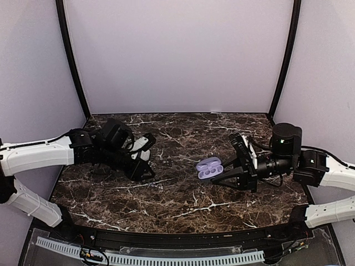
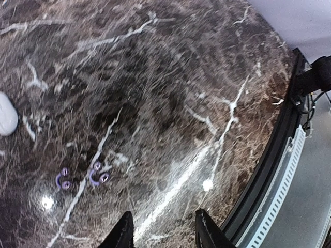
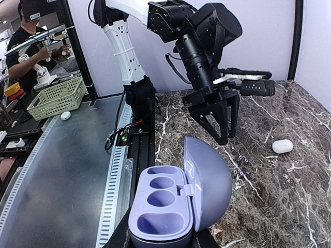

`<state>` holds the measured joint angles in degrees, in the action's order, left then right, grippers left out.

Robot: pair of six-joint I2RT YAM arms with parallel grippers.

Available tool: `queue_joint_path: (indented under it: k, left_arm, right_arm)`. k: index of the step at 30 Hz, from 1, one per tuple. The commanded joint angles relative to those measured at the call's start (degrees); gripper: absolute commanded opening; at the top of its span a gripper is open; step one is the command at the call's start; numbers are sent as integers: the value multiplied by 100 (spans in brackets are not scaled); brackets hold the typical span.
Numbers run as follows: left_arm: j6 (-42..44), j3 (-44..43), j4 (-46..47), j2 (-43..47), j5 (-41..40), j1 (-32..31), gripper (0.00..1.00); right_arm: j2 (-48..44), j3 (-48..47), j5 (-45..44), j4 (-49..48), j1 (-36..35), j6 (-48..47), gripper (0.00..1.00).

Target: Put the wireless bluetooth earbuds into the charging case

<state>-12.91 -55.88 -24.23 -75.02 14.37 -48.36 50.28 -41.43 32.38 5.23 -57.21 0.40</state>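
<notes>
The charging case [image 3: 176,206] is lavender and lies open, its lid [image 3: 212,181] up and its pale lilac wells empty. My right gripper [image 3: 160,243] is shut on its base, and the case [image 1: 209,168] is held up above the table's middle. Two tiny earbuds [image 2: 63,179] [image 2: 98,175], tinted lilac here, lie side by side on the marble. They are ahead and to the left of my left gripper [image 2: 164,233], which hovers open with nothing between its fingers. From the right wrist the earbuds [image 3: 239,164] show just beyond the left gripper [image 3: 223,129].
A plain white oval pebble [image 3: 282,146] lies on the marble past the earbuds, also at the left wrist view's left edge [image 2: 5,113]. A black rail [image 2: 269,155] and a slotted white strip [image 1: 166,257] run along the near table edge. Purple walls close in the table.
</notes>
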Motion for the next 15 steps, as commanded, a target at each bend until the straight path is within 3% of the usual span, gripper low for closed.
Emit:
queue_joint_path:
  k: [1,6,11,15]
  left_arm:
    - [-349,301,-220,-8,-490,106,38]
    - [-269,226,-371,-398,-678,107,34]
    - [-828,459,457,-559,520,262,29]
    - [-1362,808,1034,-544,863,533,26]
  right_arm:
    - [-56,107,251,-343,49,-238,0]
    - [-178,208,334,-452,44,-321,0]
    - [-185,170,315,-336,44,-339,0]
    - [-200,153,321,-332,43,-331,0]
